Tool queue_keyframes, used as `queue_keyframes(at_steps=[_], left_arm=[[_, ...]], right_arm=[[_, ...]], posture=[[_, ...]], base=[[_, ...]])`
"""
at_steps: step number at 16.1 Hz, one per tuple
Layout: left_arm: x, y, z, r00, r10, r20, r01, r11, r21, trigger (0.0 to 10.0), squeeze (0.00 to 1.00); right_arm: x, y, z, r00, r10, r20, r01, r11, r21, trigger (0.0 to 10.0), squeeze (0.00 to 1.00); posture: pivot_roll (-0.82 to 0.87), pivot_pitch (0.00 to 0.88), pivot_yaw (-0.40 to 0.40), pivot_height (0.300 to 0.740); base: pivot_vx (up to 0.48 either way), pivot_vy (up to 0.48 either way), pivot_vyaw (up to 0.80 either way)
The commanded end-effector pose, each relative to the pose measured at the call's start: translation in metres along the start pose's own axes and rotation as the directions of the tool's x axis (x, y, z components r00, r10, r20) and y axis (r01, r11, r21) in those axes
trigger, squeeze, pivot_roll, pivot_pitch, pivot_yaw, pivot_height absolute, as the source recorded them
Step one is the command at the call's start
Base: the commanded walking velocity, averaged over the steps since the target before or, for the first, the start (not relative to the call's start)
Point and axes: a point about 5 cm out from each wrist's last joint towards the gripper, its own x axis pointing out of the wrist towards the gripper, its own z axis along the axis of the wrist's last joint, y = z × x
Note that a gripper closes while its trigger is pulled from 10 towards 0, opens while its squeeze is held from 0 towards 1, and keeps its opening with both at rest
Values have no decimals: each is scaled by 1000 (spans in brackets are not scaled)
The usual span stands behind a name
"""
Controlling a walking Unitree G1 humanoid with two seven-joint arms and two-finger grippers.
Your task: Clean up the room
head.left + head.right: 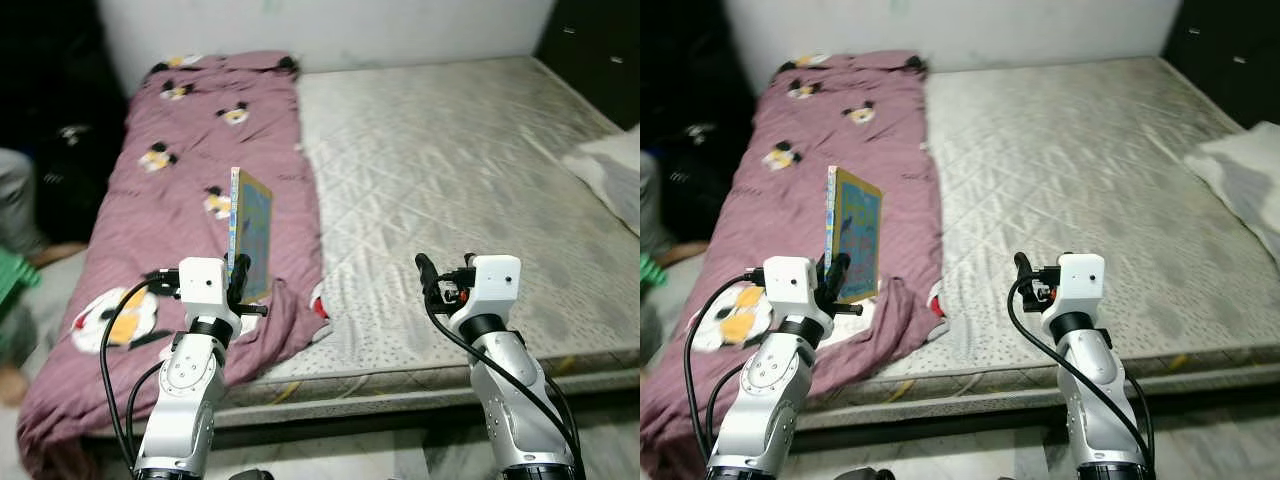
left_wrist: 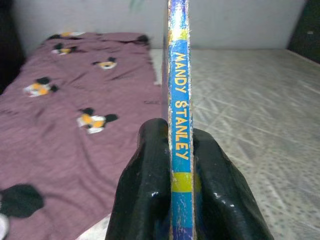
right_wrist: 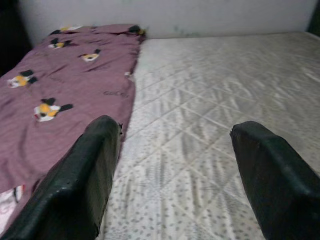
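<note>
A thin children's book (image 1: 251, 232) with a blue and yellow cover stands upright in my left gripper (image 1: 238, 278), which is shut on its lower edge above the front of the bed. In the left wrist view the book's spine (image 2: 180, 125), lettered "MANDY STANLEY", sits clamped between the two black fingers (image 2: 147, 185). My right gripper (image 3: 175, 170) is open, held over the front edge of the grey quilted mattress (image 1: 470, 170), with nothing between its fingers (image 3: 80, 180).
A maroon blanket (image 1: 190, 160) with cartoon mouse prints covers the bed's left side and hangs over the front edge. A white pillow (image 1: 615, 175) lies at the right edge. Dark furniture (image 1: 595, 40) stands at the back right. Green items (image 1: 15, 280) lie on the floor at left.
</note>
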Motion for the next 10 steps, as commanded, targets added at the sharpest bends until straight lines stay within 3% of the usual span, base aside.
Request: queue_keyframes(at_steps=[1,10], left_arm=[[1,3,6,1000,9,28,-9,1000,17,10000,0],[2,2,5,1000,11,22,-11,1000,16,10000,0]], right_arm=[[0,4,-1,1000,20,-2,-20,1000,-4,10000,0],[1,2,-4,1000,16,-19,-16,1000,-7,10000,0]], posture=[[0,88,40,740],[-3,90,39,740]], base=[[0,0,506],[0,0,0]])
